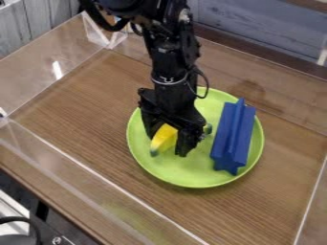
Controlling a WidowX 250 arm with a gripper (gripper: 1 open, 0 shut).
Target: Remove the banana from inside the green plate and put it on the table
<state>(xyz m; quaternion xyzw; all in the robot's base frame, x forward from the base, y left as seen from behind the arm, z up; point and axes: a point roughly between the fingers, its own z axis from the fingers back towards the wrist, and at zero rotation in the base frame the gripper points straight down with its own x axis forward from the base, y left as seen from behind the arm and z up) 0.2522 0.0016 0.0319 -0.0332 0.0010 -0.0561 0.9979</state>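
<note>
Tool (170, 142) pointing straight down inside the green plate (194, 170), fingers spread apart on either side of the banana (163, 140), which lies in the plate's left half. 1 blue ridged block (231, 134) occupies the right half. Plate rests on the tabletop (76, 115).

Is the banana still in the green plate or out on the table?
In: banana lies on green plate, between the open gripper's fingers.
</note>
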